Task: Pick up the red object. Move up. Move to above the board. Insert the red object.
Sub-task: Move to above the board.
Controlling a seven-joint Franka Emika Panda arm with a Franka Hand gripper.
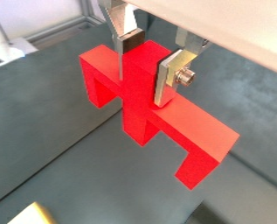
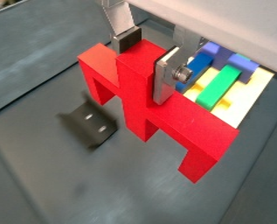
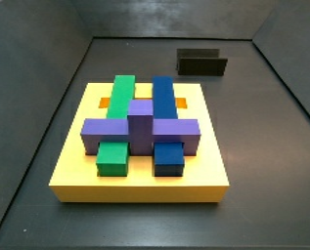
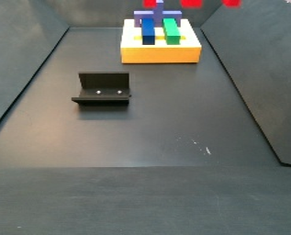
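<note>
Wrist view. The gripper (image 1: 150,59) holds the red object (image 1: 152,109) by its central post; the two silver fingers (image 1: 173,77) are closed against opposite faces of the post, with the bar and legs hanging below them. Only dark floor lies beneath the piece, which touches nothing.

Wrist view. The same grip shows on the red object (image 2: 152,105). Beyond it lies the board (image 2: 250,98), yellow, with blue and green blocks, off to one side and not under the piece. The fixture (image 2: 92,123) stands on the floor below.

Side view. The board (image 3: 140,178) carries a purple, a green and a blue block; orange slots (image 3: 178,102) show beside the long bars. The fixture (image 3: 201,63) stands behind it. The gripper is out of frame.

Side view. Red patches at the upper edge (image 4: 192,4) are probably the raised piece, near the board (image 4: 160,53) but high above it.

Step in hand, as judged: the piece is lifted and in transit toward the board. The next move calls for centring it over its slot with the legs aligned before lowering.

No brand, label or writing is legible.
</note>
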